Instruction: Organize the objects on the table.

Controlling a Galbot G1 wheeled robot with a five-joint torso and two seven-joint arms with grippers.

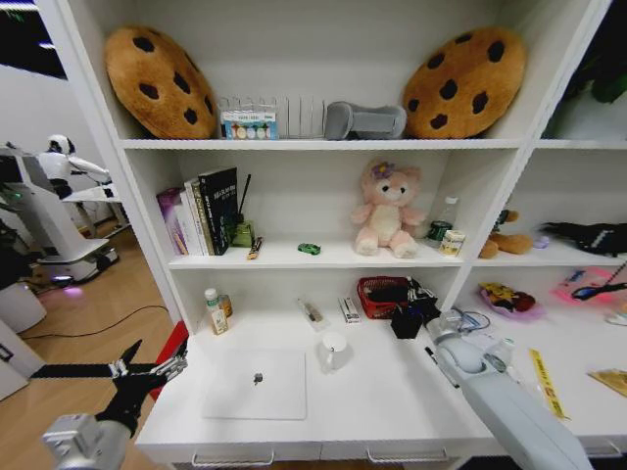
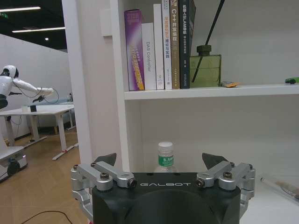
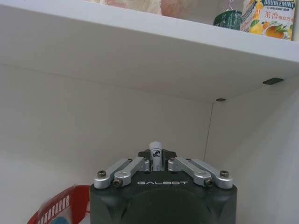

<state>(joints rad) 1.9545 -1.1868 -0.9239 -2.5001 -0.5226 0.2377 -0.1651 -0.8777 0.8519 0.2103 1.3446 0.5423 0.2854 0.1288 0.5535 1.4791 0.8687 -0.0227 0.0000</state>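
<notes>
— Looking at the bench (image 1: 392, 392) from here, where's the right gripper (image 1: 407, 321)?

— Out at about one o'clock from the silver laptop (image 1: 257, 384), just beside the red basket (image 1: 377, 294) at the back, under the lower shelf (image 1: 294, 259). Its fingers (image 3: 140, 164) are pressed in on a small white marker (image 3: 155, 156) that stands up between them in the right wrist view.

— And the left gripper (image 1: 152, 367)?

— Off the bench's nine o'clock edge, level with the laptop, over the wooden floor. Fingers (image 2: 106, 160) spread wide, nothing between them. It faces the small clear bottle (image 2: 165, 156) with the green label, which stands near the back left corner of the bench, at about eleven o'clock from the laptop.

— What else is on the bench?

— A white mug (image 1: 334, 350) just beside the laptop's far right corner, at about two o'clock. Behind it, two small flat packets (image 1: 331, 311) lie near the back wall.

— And the tiny green toy car (image 1: 310, 249)?

— On the lower shelf, between the books (image 1: 201, 211) and the pink plush bear (image 1: 387, 211). A green diffuser bottle (image 2: 204, 70) with black reeds stands right next to the books.

— The laptop itself?

— Shut, lying flat toward the front left of the bench, above the drawer handles (image 1: 233, 460).
</notes>
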